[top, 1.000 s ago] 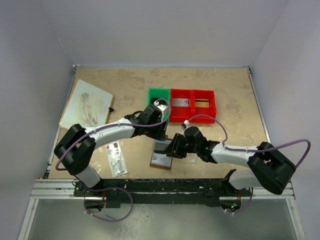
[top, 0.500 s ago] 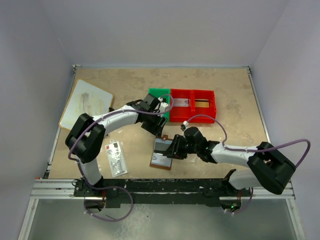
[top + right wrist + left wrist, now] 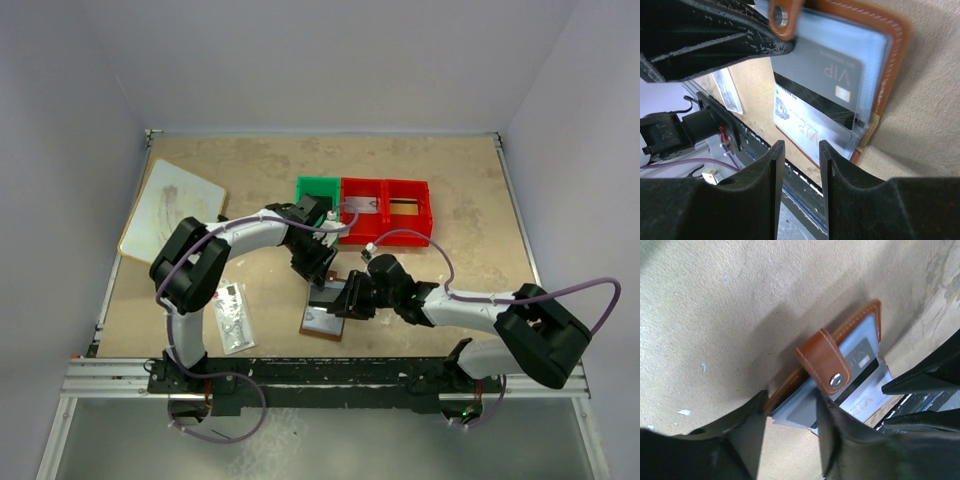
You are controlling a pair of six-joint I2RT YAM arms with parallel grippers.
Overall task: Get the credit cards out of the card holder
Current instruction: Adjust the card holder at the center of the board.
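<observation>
Card holder (image 3: 322, 318) lies open near the arms, both credit cards (image 3: 822, 75) in its pockets. Left gripper (image 3: 790, 437) open, straddling its edge. Right gripper (image 3: 800, 149) slightly parted, empty. Likely step 1 of extraction — next: pin wallet, pinch 1 card edge.

The card holder (image 3: 896, 55) is brown leather with pale stitching along its rim, and its inner pockets are bluish-grey. Its snap tab (image 3: 821, 360) is the same brown, with a silver stud. The upper credit card (image 3: 822, 75) is dark grey with pale "VIP" lettering and a small gold square. The lower credit card (image 3: 805, 127) is pale silvery-grey. In the upper middle of the top view are a green bin (image 3: 312, 188) and a red bin (image 3: 425, 210), on a mottled tan table (image 3: 470, 200). At lower left, the clear-white speckled packet (image 3: 232, 317) bears a red mark.
</observation>
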